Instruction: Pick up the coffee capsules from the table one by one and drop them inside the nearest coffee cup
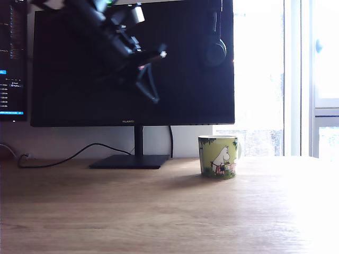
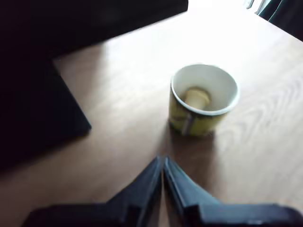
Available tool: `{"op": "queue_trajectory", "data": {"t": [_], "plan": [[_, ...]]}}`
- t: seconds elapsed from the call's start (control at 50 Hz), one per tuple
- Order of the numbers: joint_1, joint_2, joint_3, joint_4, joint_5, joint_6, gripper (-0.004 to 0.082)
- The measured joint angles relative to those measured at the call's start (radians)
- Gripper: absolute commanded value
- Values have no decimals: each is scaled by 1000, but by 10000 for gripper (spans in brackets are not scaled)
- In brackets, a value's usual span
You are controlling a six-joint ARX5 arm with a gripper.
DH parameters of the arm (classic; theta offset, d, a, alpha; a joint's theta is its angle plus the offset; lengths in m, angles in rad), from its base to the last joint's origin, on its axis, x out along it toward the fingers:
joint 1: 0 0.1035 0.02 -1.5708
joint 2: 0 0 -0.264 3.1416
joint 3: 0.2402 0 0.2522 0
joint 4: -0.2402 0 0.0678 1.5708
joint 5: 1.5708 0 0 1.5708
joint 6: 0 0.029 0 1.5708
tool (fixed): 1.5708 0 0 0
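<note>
The coffee cup, a green printed mug with a white cartoon figure, stands on the wooden table toward the exterior view's right. Seen from the wrist camera, the cup holds a cream-white coffee capsule lying on its pale bottom. My gripper hangs high in the air in front of the dark monitor, well above the cup and to its left in the exterior view. Its two dark fingers meet at the tips, so the gripper is shut with nothing seen between them.
A large dark monitor on a flat black stand fills the back of the table, with a cable trailing to the exterior view's left. Headphones hang on the monitor's corner. A bright window is behind.
</note>
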Motion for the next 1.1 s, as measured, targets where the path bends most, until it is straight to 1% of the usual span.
{"op": "queue_trajectory", "data": {"t": [0.1,0.26,0.44,0.48,0.58,0.78,0.98,1.06,1.1], "plan": [[-4,-73,-79,35,0,-11,-20],[-4,-180,-207,76,0,-55,-20],[6,-239,-337,90,-1,-102,-19],[9,-251,-362,91,-2,-106,-19],[14,-289,-412,92,-19,-131,-20],[18,-380,-484,100,-46,-140,-20],[18,-459,-579,104,-62,-198,-20],[18,-481,-612,94,-64,-232,-20],[18,-489,-621,88,-66,-236,-20]]}}
